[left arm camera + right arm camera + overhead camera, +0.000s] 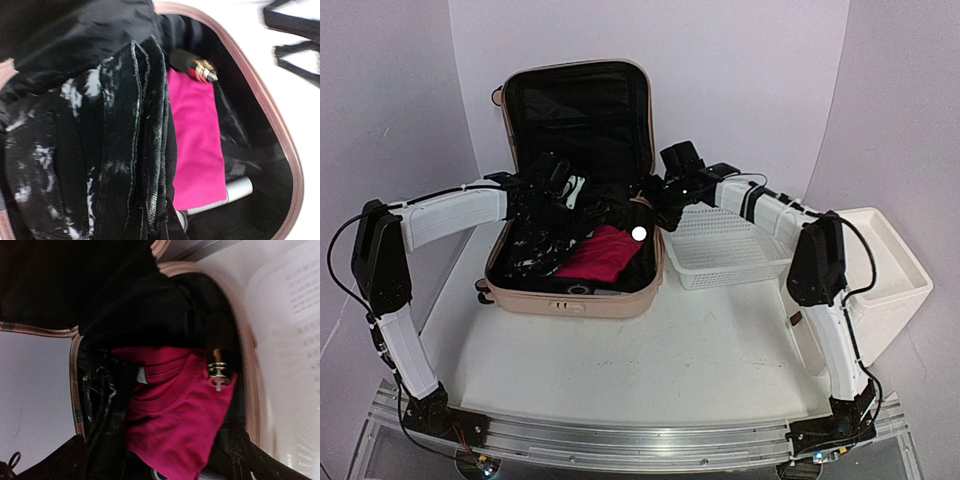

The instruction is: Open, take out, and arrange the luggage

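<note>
Looking from your left, you see a pale wall [390, 90], and then the left arm [440, 215] reaching over a white table [650, 350]. The left claw [558, 185] hangs over the open pink suitcase [570, 298]. Its fingers are lost against the dark things below, so you cannot tell if they are apart or together.

The suitcase lies on the table, a bit left of the middle. Its lid [580, 100] stands up in front of the back wall, and the inside is lined in black. Shiny black clothes [125, 150] fill the left part. A bright pink cloth [197, 140] lies beside them. A small black and gold bottle [197, 67] rests at one end of the cloth, and a silver tube [240, 189] pokes out at the other end.

The right claw [658, 203] hangs over the right edge of the suitcase, and you cannot tell how its fingers stand either. Just beside the suitcase sits a white basket [720, 262]. Past the right arm [820, 260] stands a white box [895, 285] at the table's right edge. A metal rail [640, 440] runs along the near edge.
</note>
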Tool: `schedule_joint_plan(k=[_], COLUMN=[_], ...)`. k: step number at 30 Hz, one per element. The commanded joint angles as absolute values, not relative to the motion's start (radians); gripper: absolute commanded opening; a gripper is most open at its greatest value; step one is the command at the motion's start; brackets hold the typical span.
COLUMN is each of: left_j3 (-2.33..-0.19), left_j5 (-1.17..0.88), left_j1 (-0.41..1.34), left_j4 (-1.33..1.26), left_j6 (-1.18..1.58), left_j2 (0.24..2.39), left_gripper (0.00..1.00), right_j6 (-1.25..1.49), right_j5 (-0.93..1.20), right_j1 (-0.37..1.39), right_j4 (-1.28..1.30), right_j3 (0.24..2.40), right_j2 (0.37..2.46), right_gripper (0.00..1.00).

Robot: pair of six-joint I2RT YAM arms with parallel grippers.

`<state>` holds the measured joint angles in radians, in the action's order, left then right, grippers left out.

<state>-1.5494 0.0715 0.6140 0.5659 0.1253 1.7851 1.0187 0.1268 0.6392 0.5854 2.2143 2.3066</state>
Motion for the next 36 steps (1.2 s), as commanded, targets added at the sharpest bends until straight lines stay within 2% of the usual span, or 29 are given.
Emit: schedule_joint_plan(k=[1,8,11,14,16,29,32,36], left_j3=[-1.53,-1.534,-1.532,-1.529,-1.529,-1.536,-1.534,-1.534], left_j5=[-0.049,-0.079,-0.093,-0.092,-0.09,-0.107,-0.126,-0.171], left_j1=[0.623,0.622,0.621,0.621,0.622,0.621,0.622,0.621], left_j4=[0.481,0.465,0.465,0.465,0.465,0.464,0.464,0.465], left_j6=[0.087,0.072,0.061,0.06,0.058,0.042,0.037,0.011], left_j2=[1.731,1.742,1.748,1.752,1.753,1.77,1.769,1.769], left_gripper=[0.0,0.0,0.0,0.0,0.0,0.0,0.0,0.0], right_j6=[1.13,1.236,1.269,1.245,1.214,1.145,1.183,1.25], right_j5=[0.213,0.253,0.272,0.253,0.222,0.172,0.207,0.312], right_j1=[0.685,0.723,0.734,0.736,0.729,0.723,0.724,0.741], right_j4=[0.5,0.4,0.371,0.367,0.367,0.349,0.308,0.293], right_j3=[2.424,2.542,2.527,2.497,2.44,2.237,2.254,2.385], right_j2=[2.479,2.653,2.669,2.637,2.58,2.381,2.409,2.542], right_gripper=[0.98,0.96,0.94,0.93,0.98,0.98,0.98,0.98])
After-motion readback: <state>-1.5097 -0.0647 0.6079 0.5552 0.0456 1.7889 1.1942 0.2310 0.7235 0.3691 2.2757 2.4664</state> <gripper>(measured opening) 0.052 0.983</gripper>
